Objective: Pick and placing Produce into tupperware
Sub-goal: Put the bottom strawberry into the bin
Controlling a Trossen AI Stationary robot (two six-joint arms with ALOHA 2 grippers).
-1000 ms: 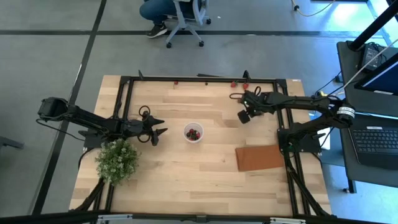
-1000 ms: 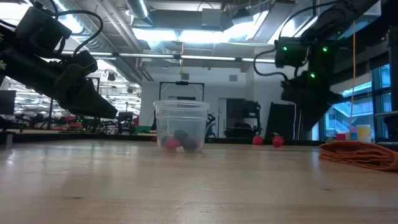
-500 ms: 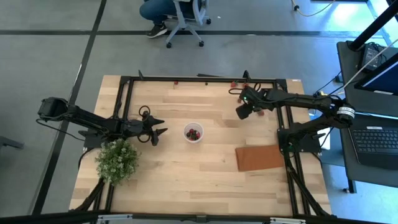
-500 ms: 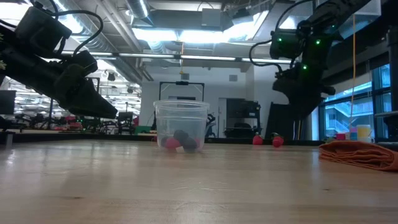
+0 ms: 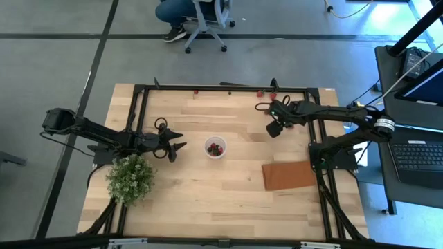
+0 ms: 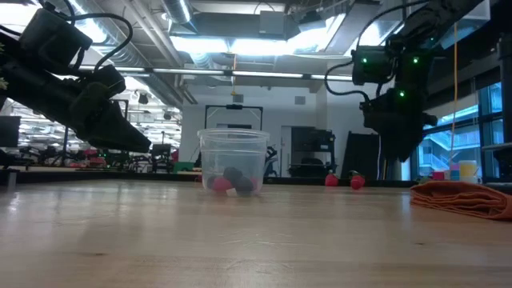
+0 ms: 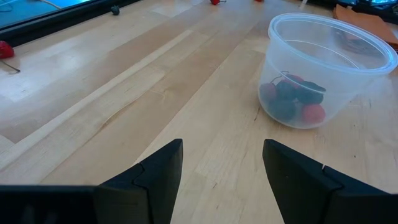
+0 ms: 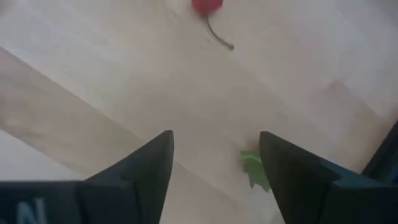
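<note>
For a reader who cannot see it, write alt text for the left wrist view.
A small clear tupperware holding red and dark produce stands on a light wooden table, ahead of the open left gripper, whose two dark fingers frame the foreground. More red pieces lie far off.

A red berry (image 8: 207, 5) was cut off by the right wrist picture's edge, the berries (image 5: 215, 147) in the cup (image 5: 215, 155) were too small to count from above, and a seated person (image 5: 181, 12) beyond the table's far edge was cropped.
</note>
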